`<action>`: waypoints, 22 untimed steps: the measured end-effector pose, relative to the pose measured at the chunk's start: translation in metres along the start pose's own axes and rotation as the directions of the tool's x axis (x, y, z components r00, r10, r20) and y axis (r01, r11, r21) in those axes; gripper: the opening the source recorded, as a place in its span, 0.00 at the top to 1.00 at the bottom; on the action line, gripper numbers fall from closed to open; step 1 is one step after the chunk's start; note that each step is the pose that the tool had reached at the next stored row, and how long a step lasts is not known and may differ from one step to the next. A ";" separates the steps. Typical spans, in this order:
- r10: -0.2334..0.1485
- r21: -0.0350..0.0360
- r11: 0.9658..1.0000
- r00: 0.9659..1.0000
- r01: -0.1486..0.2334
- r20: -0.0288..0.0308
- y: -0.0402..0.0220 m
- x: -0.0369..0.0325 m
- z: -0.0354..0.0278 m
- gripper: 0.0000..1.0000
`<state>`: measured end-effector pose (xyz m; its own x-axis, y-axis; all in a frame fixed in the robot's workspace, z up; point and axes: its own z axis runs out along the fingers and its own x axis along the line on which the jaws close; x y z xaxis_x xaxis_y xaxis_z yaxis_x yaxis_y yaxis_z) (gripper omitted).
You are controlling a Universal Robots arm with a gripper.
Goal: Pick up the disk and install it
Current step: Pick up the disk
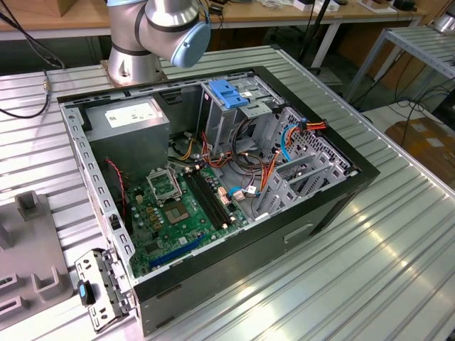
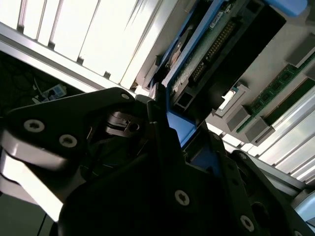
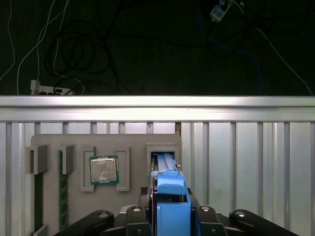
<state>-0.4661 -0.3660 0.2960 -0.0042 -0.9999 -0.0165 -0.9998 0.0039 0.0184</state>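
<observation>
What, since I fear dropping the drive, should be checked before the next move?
1. The claw sits astride the disk: ok.
2. Disk upright in the slot of the grey fixture: ok.
3. Grip tight on the disk: cannot tell.
4. Computer case open on top: ok.
5. Drive cage free of cables: cannot tell.

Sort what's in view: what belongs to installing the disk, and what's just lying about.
For the job:
- disk, gripped between the fingers
- drive cage in the open case, the likely place for the disk

Lying about:
- processor and memory sticks in the grey tray
- power supply
- motherboard
- floor cables
</observation>
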 end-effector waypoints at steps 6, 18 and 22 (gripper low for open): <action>0.000 0.000 1.000 1.000 0.000 0.000 0.0000 0.0000 0.0001 0.63; 0.000 0.000 1.000 1.000 0.000 -0.001 0.0002 -0.0002 -0.0115 0.63; 0.000 0.000 1.000 1.000 0.000 -0.002 0.0005 -0.0004 -0.0263 0.63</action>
<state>-0.4661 -0.3660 0.3223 -0.0042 -0.9999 -0.0145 -0.9998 0.0039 0.0183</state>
